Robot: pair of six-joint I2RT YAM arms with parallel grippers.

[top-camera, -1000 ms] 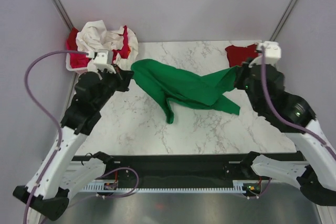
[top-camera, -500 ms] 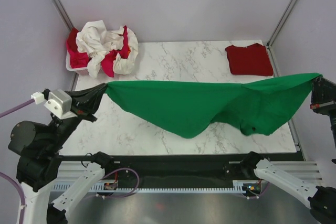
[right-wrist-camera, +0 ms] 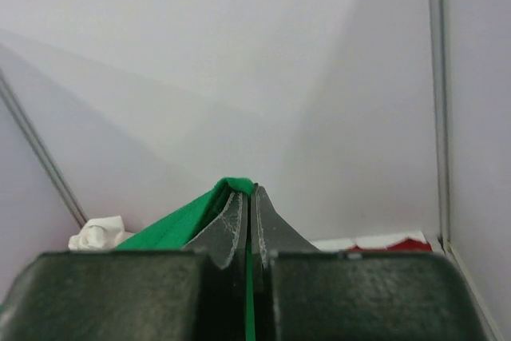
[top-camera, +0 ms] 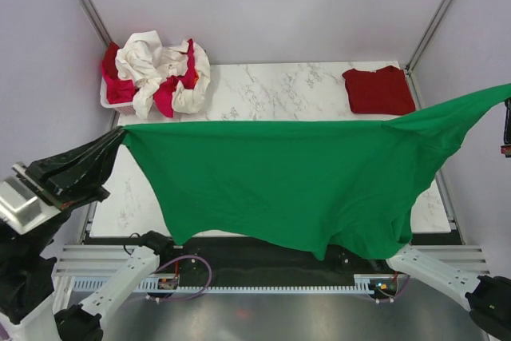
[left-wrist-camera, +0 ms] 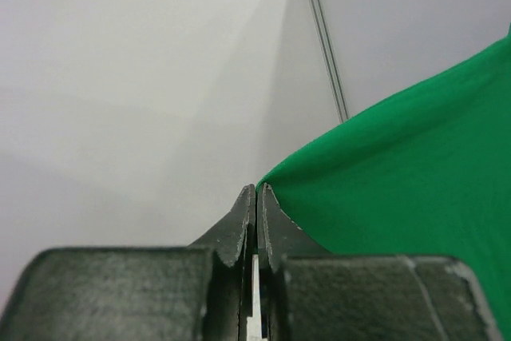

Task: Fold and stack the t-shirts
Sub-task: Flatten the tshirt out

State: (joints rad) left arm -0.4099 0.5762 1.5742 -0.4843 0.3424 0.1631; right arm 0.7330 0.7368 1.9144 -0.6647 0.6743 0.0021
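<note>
- The green t-shirt (top-camera: 287, 181) hangs in the air, stretched wide between the two arms. It spans the marble counter (top-camera: 279, 93) from its left edge to beyond its right edge. In the overhead view its lower edge covers the near edge.
- The left gripper (left-wrist-camera: 257, 193) is clenched on one upper corner of the cloth, with the fingers pressed together and green fabric starting right at their tips.
- The right gripper (right-wrist-camera: 243, 193) is clenched too, with a green fold pinched between its fingers. It sits at the very right border of the overhead view.
- Handling, as I judge it: the shirt is light, limp and non-slippery. The top edge runs taut and the rest sags in soft folds, deepest towards the right. It won't hold a shape, so it needs laying flat before any fold. The present corner grips look like the right holds for spreading it.
- A dark red t-shirt (top-camera: 379, 90) lies folded flat at the far right corner and probably starts the stack.
- A white plastic basket (top-camera: 105, 100) at the far left corner holds a crumpled cream-white t-shirt (top-camera: 148, 53) and a pinkish red t-shirt (top-camera: 169, 95), both spilling over the rim.
- Risks: the lowered cloth could drape onto the folded shirt or snag the basket.
</note>
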